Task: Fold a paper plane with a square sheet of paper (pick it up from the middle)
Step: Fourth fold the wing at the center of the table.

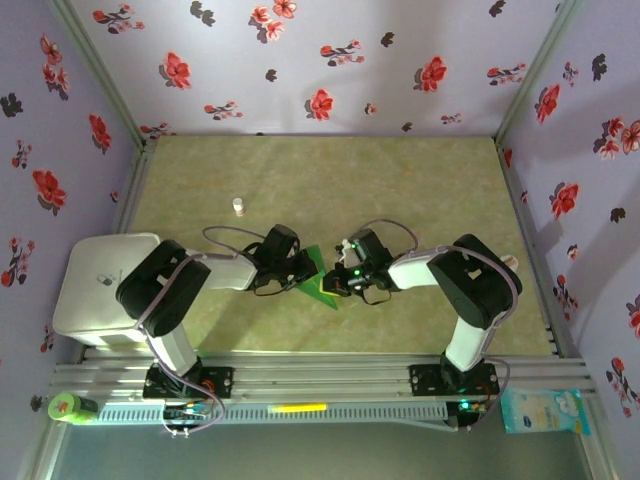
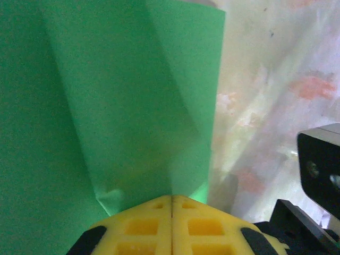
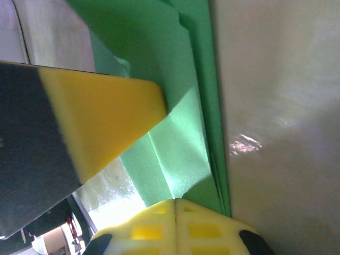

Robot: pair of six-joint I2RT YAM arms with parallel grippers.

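The square sheet of paper [image 1: 323, 282] is bright green and folded into creased layers, lying on the table mat between the two arms. My left gripper [image 1: 305, 268] comes in from the left. In the left wrist view its yellow fingertips [image 2: 159, 210] are pressed together, and the paper [image 2: 127, 106] runs straight out of their seam. My right gripper [image 1: 341, 279] comes in from the right, its jaws closed on the folded edge of the paper [image 3: 180, 149]. In the right wrist view the left gripper's yellow finger [image 3: 101, 122] lies against the paper.
A tiny white bottle [image 1: 238, 206] stands on the mat behind the left arm. A white box [image 1: 100, 285] sits at the left edge. Floral walls [image 1: 320, 60] close in the back and both sides. The right arm's black body [image 2: 319, 170] sits close on the right.
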